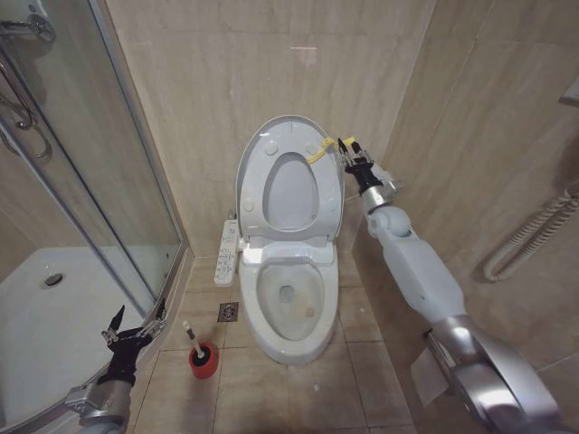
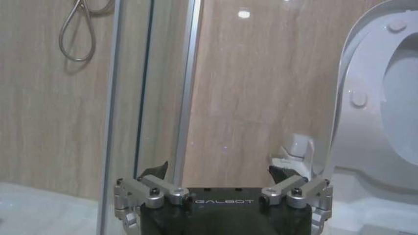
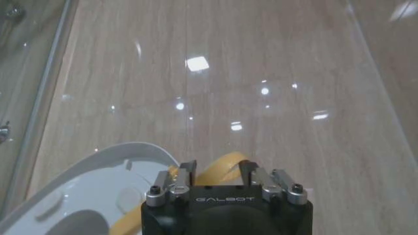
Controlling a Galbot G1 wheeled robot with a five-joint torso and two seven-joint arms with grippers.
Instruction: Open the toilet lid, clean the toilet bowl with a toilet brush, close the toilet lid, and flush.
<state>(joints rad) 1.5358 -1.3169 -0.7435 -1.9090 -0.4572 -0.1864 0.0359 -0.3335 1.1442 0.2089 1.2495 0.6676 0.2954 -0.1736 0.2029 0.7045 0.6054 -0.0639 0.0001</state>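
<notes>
**Lid up, right gripper at the ribbon**

The lid (image 1: 289, 181) is being seen fully raised, leaning back against the tiled wall (image 1: 380, 81), with the seat (image 1: 291, 201) lifted up against it too. The yellow ribbon (image 1: 317, 152) is being seen hanging off the lid's upper right edge, and the right gripper (image 1: 347, 150) is being held right there beside it. In the right wrist view the fingers (image 3: 185, 172) are being kept narrow with the ribbon (image 3: 222, 166) passing between them, so it's being pinched, or close to it.

The bowl (image 1: 288, 298) is being left uncovered, the dark drain hole showing at the bottom and some yellowish staining on the inside. A control panel (image 1: 226, 251) is being seen along the bowl's left side.

The brush (image 1: 193, 340) is being left standing in its red holder (image 1: 203, 360) on the floor, just left of the bowl's front, near a floor drain (image 1: 228, 312).

The left gripper (image 1: 132, 328) is being held low by the shower glass (image 1: 109, 181), well apart from the brush, with its fingers (image 2: 154, 171) spread wide and nothing between them.
</notes>
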